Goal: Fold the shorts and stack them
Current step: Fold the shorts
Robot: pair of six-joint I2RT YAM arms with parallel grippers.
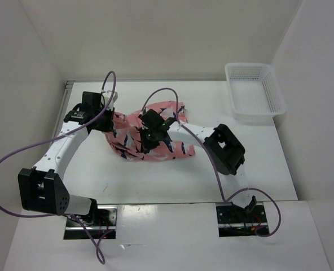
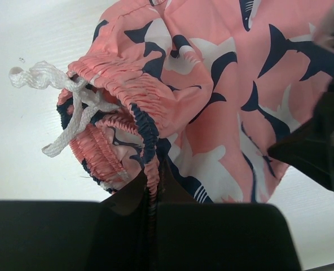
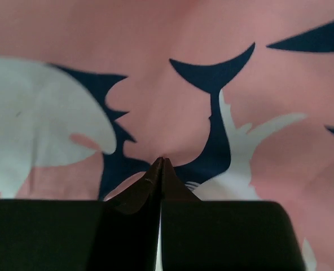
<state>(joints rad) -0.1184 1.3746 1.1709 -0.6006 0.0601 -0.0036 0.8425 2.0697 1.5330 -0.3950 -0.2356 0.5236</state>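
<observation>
Left gripper (image 2: 154,178) pinched shut on the elastic waistband (image 2: 124,82) of the shorts (image 2: 212,84). Right gripper (image 3: 161,165) closed, tips over smooth cloth mid-garment. Shorts: salmon pink with navy-and-white sharks, lying crumpled on the table (image 1: 257,169) between both arms, well apart from the basket (image 1: 253,93). Only the left wrist view shows the white drawstring (image 2: 40,74), knotted, ends loose. Only the top view shows the basket.

left pincer (image 2: 154,183) pinching shorts (image 2: 223,84), white drawstring (image 2: 71,110) alongside
</observation>
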